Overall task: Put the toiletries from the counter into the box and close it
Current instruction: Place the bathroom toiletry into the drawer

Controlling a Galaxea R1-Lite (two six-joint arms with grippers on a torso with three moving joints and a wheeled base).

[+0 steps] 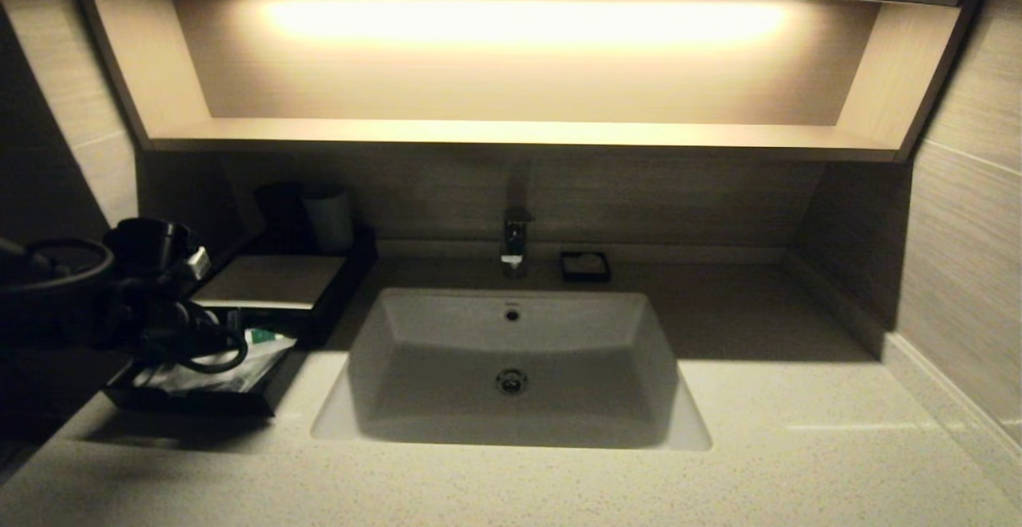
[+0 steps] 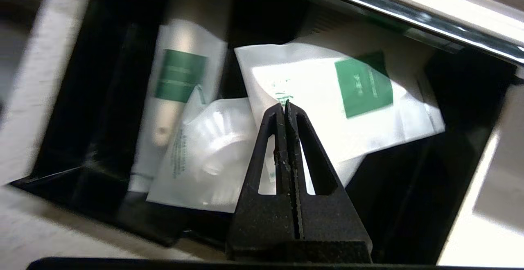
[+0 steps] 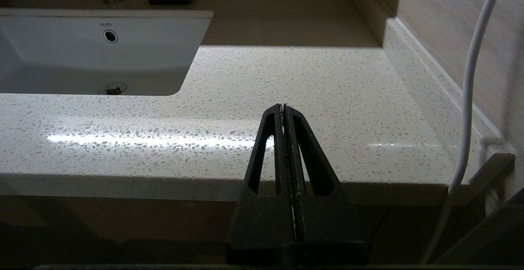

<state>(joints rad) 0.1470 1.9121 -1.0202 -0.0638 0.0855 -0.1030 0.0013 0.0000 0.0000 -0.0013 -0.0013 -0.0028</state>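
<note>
The right hand point(image 3: 283, 107) is parked low, at the near edge of the speckled pale stone surface point(image 3: 286, 98), fingers pressed together, nothing held; no role is expected for it at present.

The left hand point(image 2: 285, 105) hangs over the open black rectangular box point(image 1: 263, 387) at the robot's left, fingers closed w/ nothing seen between them. Inside the box lie the toiletries: a wrapped wooden-handled item w/ green label point(image 2: 172, 94), a clear-wrapped white round item point(image 2: 213, 155) and a flat white sachet w/ green square label point(image 2: 348, 98), overlapping loosely. No toiletries are seen loose on the surface, so packing is judged done; closing remains.

Risks, judged from this state:
- The sachets are stacked unevenly. If a corner stands proud of the rim, the lid may pinch it and fail to seat.
- The pale flat lid panel point(image 1: 271, 279) lies just behind the opening. Pushed off-centre w/ closed fingertips, it may skew or jam.
- The box is light; a sideways push may slide it toward the white sunken basin point(image 1: 511, 367).
- Beyond, a dark cup and a pale cup point(image 1: 329, 219) stand at the tray's far end; an elbow swing may topple them.
</note>
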